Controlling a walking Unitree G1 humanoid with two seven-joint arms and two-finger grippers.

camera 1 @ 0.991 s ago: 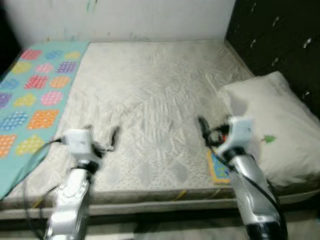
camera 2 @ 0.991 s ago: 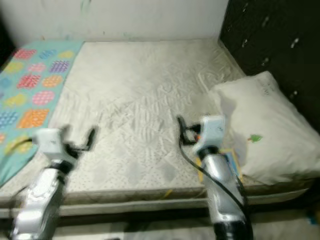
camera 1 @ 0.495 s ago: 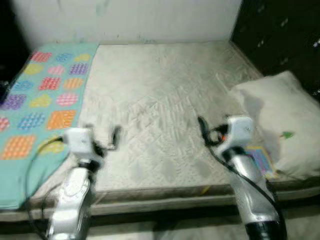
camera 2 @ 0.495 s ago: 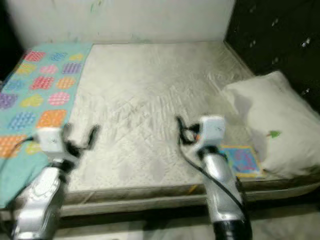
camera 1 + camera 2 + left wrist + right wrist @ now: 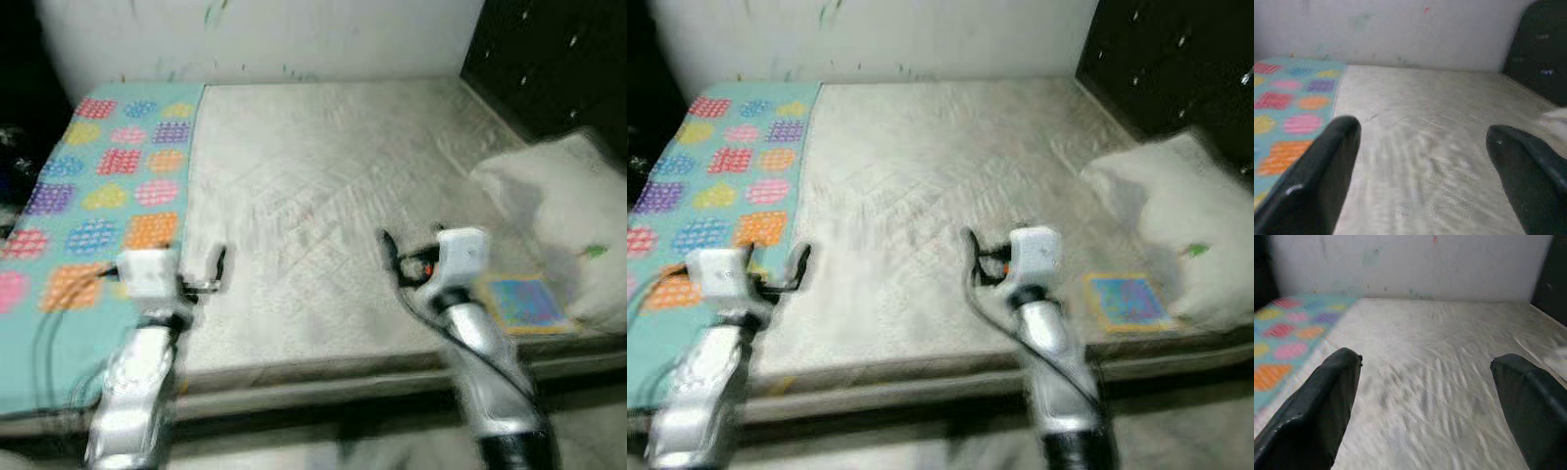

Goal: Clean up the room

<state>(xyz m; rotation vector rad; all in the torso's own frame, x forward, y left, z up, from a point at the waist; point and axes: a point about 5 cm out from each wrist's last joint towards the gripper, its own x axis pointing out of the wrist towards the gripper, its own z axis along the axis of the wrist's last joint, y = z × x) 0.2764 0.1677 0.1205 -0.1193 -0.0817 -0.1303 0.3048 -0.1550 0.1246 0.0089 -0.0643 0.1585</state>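
Bed (image 5: 323, 196) in front of the robot is bare down to its pale quilted mattress, which runs back to a white wall (image 5: 265, 39) marked with small paint flecks. Along the mattress's left side lies a teal blanket (image 5: 98, 215) patterned with bright dotted patches in pink, orange, yellow, purple and blue; it drapes over the near left corner. On the right side a white pillow (image 5: 1185, 225) rests against a dark tufted headboard (image 5: 558, 69). Just beside the pillow, near the front edge of the mattress, a flat colourful book (image 5: 1127, 301) lies on the surface, blue in the middle with a yellow border.

Both silver arms are raised over the near edge of the bed. Left gripper (image 5: 1422, 161) hovers above the mattress close to the blanket's inner edge, its two black fingers (image 5: 1317, 181) spread wide with nothing between them. Right gripper (image 5: 1425, 401) hangs over the middle of the near part of the mattress, to the left of the book and apart from it, its fingers (image 5: 1317, 406) likewise spread and empty. The head views are somewhat blurred.
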